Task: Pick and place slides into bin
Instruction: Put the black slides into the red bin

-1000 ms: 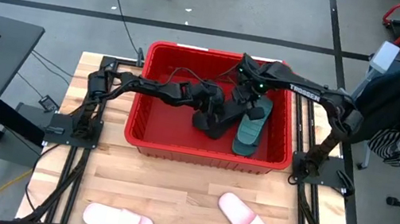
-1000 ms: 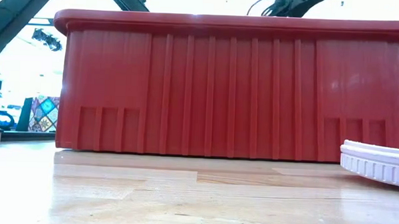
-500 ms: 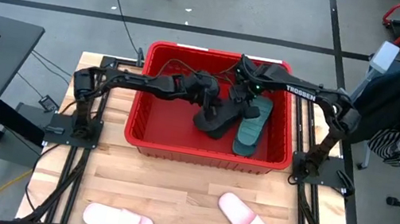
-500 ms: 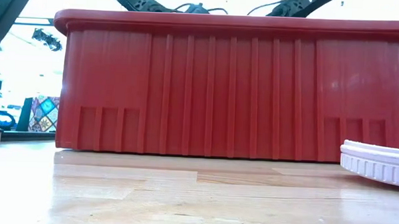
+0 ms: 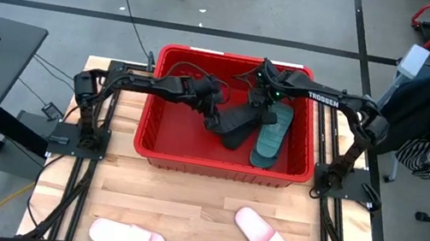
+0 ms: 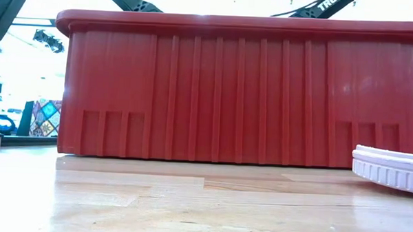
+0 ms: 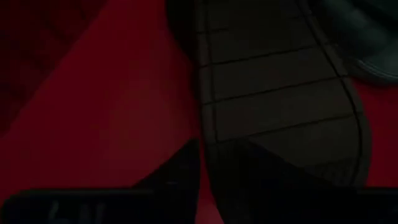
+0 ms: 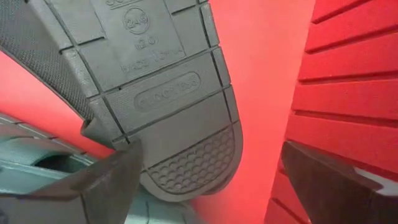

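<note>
— How were the two arms posed?
— Both reached inward, wrists close together. The left dark two-finger gripper [image 5: 213, 119] had its fingers [image 7: 180, 171] a little apart.
— And the other?
— The right dark two-finger gripper [image 5: 259, 103] had its fingers [image 8: 102, 180] spread wide.

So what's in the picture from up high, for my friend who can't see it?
Two dark robot arms reach into a red bin holding black slides and teal slides. Two pale pink slides lie on the wooden table in front.
</note>
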You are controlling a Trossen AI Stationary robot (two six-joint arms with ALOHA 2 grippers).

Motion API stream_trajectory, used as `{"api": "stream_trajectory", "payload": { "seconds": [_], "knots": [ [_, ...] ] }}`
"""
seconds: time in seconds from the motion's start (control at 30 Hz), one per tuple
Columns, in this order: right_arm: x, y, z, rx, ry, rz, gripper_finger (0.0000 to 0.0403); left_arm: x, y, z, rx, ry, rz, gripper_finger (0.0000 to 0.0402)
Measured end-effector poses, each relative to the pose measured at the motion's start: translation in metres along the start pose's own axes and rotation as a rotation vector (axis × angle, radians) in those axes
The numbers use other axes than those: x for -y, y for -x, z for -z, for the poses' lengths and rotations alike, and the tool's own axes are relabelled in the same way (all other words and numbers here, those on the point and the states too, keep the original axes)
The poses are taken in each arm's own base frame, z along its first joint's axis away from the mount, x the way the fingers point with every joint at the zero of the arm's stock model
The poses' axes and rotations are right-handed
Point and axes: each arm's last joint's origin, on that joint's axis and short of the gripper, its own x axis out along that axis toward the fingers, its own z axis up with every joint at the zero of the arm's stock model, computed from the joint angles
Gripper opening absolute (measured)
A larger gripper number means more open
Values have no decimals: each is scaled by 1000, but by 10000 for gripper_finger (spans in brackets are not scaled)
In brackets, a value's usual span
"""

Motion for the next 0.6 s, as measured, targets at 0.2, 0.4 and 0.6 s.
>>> {"api": "stream_trajectory", "payload": {
  "seconds": [0.2,0.4,0.6],
  "knots": [
    [0,0,0,-6,6,5,385,3,3,-6,17,25,88,118],
    [0,0,1,-15,32,0,384,7,34,-30,85,-51,60,116],
    [-1,0,1,-13,43,-4,384,-36,29,-24,47,20,-97,113]
  ]
}}
